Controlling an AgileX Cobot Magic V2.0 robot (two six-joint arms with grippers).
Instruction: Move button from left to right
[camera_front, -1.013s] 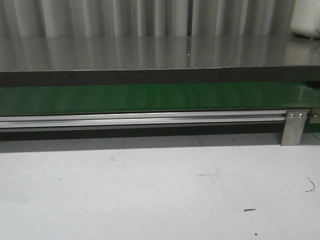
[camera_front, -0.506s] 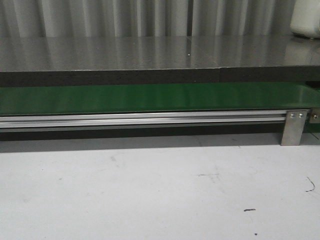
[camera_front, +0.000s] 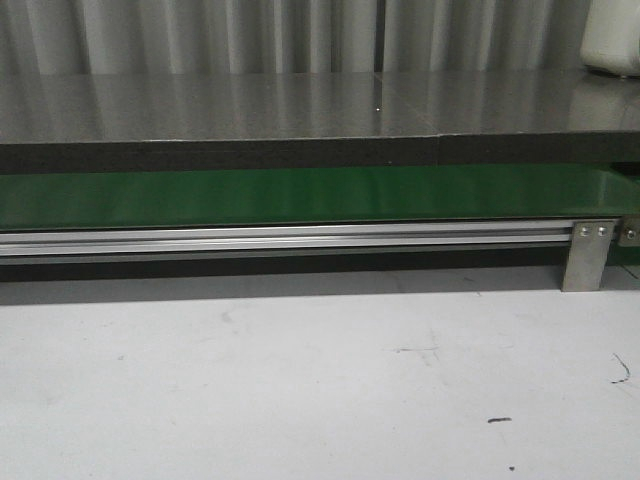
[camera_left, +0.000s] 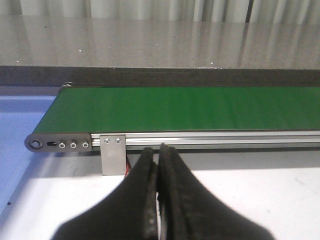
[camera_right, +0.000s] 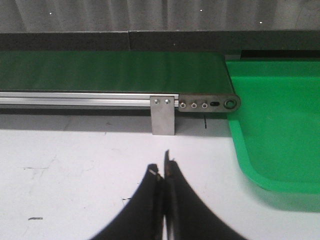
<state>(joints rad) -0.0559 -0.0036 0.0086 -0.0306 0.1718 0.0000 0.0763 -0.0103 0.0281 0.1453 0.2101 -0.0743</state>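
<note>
Nothing has changed across the last second: no button on the green conveyor belt (camera_front: 300, 197), left hand (camera_left: 158, 165) and right hand (camera_right: 164, 175) both pinched empty, waiting just short of it.

Green conveyor belt (camera_front: 300, 195) (bare), aluminium rail (camera_front: 280, 238), white table (camera_front: 300, 380)

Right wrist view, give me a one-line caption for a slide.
Right gripper, fingers shut and empty, faces the green conveyor belt's end beside a green bin; no button in sight.
</note>
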